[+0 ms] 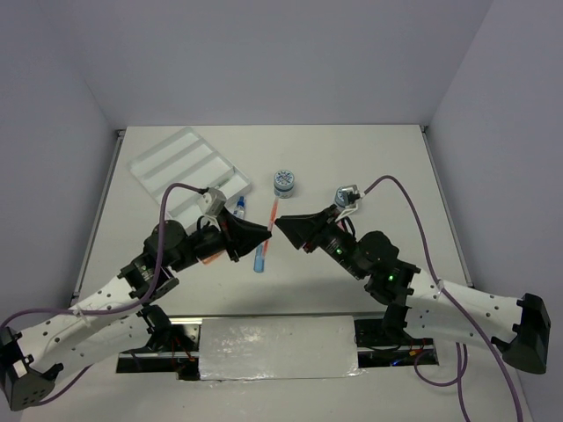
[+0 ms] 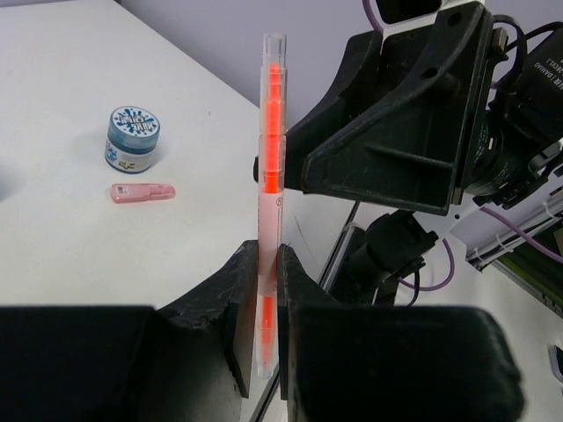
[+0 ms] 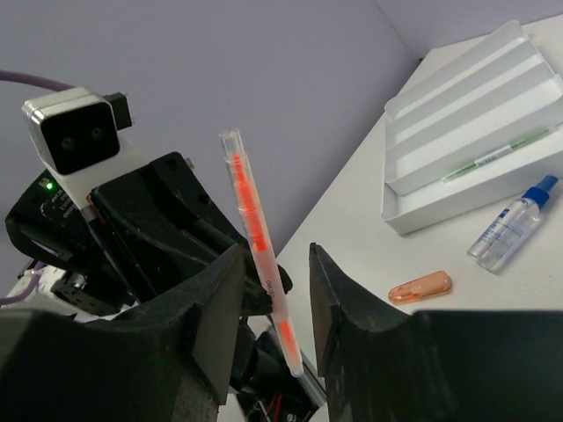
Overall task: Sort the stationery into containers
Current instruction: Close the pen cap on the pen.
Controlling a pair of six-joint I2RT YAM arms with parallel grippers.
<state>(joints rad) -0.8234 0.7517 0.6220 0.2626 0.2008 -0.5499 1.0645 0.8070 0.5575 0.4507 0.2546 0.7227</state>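
Note:
My left gripper (image 2: pixel 268 252) is shut on a thin orange pen (image 2: pixel 271 158) and holds it upright above the table. My right gripper (image 3: pixel 274 253) is open, its jaws on either side of the same pen (image 3: pixel 258 242) without touching it. From above, both grippers, left (image 1: pixel 264 234) and right (image 1: pixel 285 225), meet at mid-table with the pen (image 1: pixel 273 211) between them. The white four-compartment tray (image 1: pixel 189 170) lies at the far left and holds a grey-green pen (image 3: pixel 493 156). A blue-capped clear bottle (image 1: pixel 239 207) lies by the tray.
A blue-white pot (image 1: pixel 283 182) stands behind the grippers, a second pot (image 1: pixel 341 195) to its right. A pink cap (image 2: pixel 142 191) lies near the first pot (image 2: pixel 133 139). An orange cap (image 3: pixel 420 287) lies near the bottle (image 3: pixel 510 229). A blue piece (image 1: pixel 259 259) lies below the grippers.

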